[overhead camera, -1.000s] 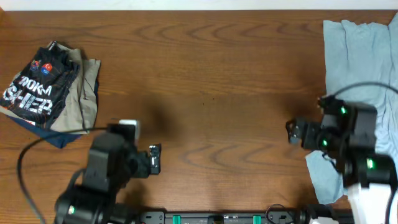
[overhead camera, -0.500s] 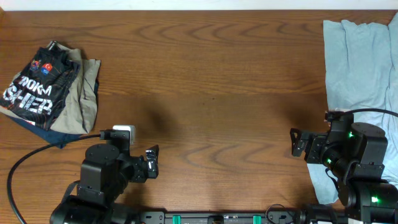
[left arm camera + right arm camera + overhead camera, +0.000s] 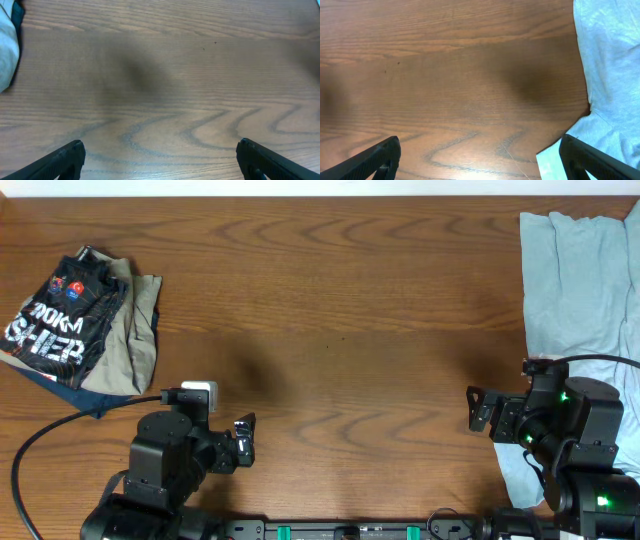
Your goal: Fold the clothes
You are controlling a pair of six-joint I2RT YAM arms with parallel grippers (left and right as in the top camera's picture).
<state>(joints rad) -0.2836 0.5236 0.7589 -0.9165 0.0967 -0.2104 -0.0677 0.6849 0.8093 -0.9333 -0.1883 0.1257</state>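
Hovering over table point(image 3: 330, 300), left jaws wide, right jaws wide (black jersey point(image 3: 60, 320) folded far left).

Table point(image 3: 340, 330) middle open; jersey pile point(image 3: 60, 320) far left, pale-blue garment point(image 3: 575, 280) along right.

Left gripper point(image 3: 160, 152) and right gripper point(image 3: 480, 150) black-fingered; boxy black arms point(image 3: 165, 465), thin black cables point(image 3: 600, 359).
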